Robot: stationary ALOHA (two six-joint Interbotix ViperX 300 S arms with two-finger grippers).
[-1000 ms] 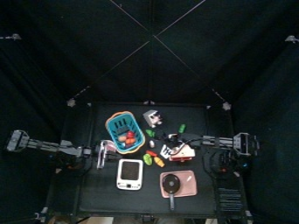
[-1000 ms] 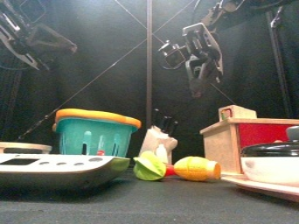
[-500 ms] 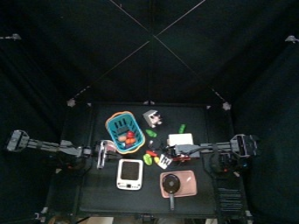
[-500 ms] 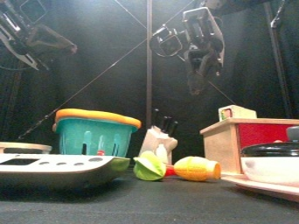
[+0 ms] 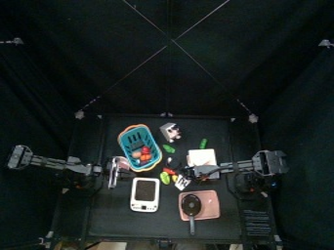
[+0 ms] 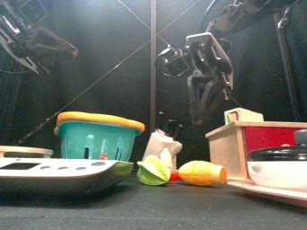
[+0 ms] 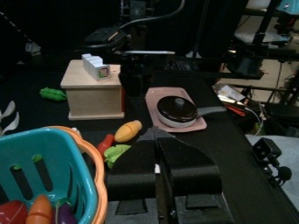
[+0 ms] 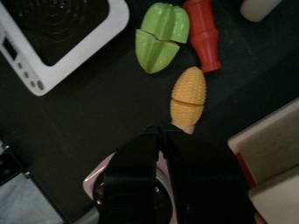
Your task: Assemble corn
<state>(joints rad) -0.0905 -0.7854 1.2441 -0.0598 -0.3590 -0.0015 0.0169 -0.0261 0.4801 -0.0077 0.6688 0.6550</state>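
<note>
The corn (image 8: 188, 98) is a small yellow cob lying on the black table, just beyond the tips of my right gripper (image 8: 156, 131), whose jaws stand together with nothing between them. In the front view the corn (image 6: 204, 173) lies right of a green leaf-shaped piece (image 6: 153, 171), and the right gripper (image 6: 204, 103) hangs above them. That green piece (image 8: 160, 48) lies beside a red toy (image 8: 202, 39). My left gripper (image 7: 159, 144) rests at the table's left, jaws together and empty, with the corn (image 7: 126, 131) ahead of it.
A teal basket with an orange rim (image 5: 139, 145) holds toy food. A white toy stove (image 5: 145, 193) lies at the front. A wooden box (image 6: 258, 144) and a pink plate (image 5: 198, 205) with a black pan stand on the right.
The right arm has swung toward the table's middle and come down over the corn. The left arm has not moved.
</note>
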